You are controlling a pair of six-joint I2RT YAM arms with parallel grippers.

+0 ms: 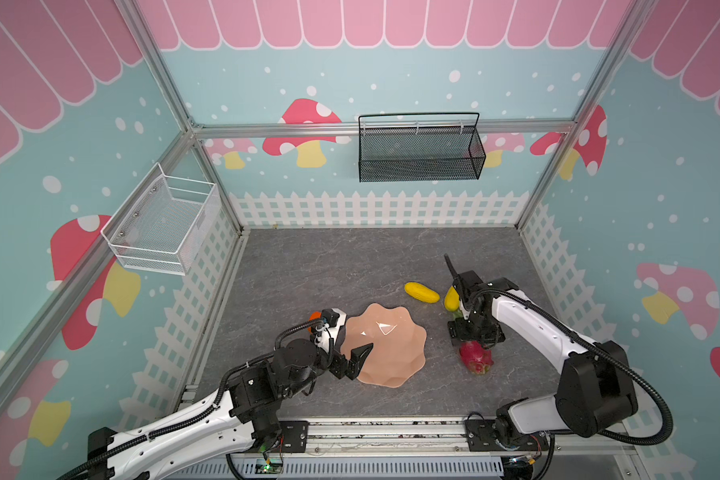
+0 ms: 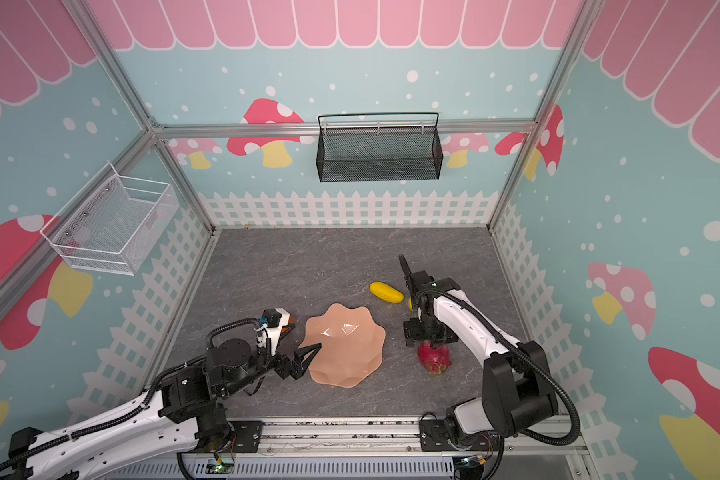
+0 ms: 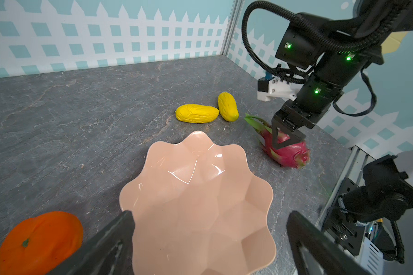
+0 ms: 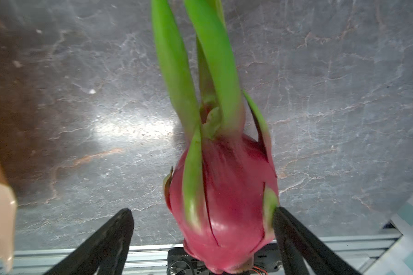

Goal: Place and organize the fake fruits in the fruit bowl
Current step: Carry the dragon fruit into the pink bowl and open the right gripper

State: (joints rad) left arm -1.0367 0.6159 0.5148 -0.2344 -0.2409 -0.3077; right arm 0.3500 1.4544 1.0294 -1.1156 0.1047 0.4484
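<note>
**Risk notes: one-sided contact on the dragon fruit, bowl empty**

Fruit bowl (image 1: pixel 385 345): empty, on the grey table (image 1: pixel 329 270) between my two arms. My left claw (image 3: pixel 210 219) hangs fully released over its near rim and holds nothing. Risk: the bowl looks light and shallow. If that claw dips, a finger could catch the wavy rim and slide or tip the bowl.

Dragon fruit (image 1: pixel 476 359): on its side on the table, just right of the bowl. My right claw (image 4: pixel 203 213) is down around it, jaws apart, nothing clamped yet. In the wrist view one finger (image 4: pixel 286 221) touches the fruit's flank beside a green scale; the other stands clear. Risk: the touching finger could shove or roll the fruit (glossy, rounded skin) out of line. A pad landing on a scale may also slip on the lift.

Orange (image 3: pixel 39 240): beside the bowl's left edge, partly under my left wrist in both top views. Risk: an arm nudge sets it rolling. I see only one orange.

Yellow fruits (image 3: pixel 197 113) (image 3: pixel 228 110): close together behind the dragon fruit; one lies under my right forearm. Risk: the forearm or the fruit's leaves could sweep it aside.
</note>
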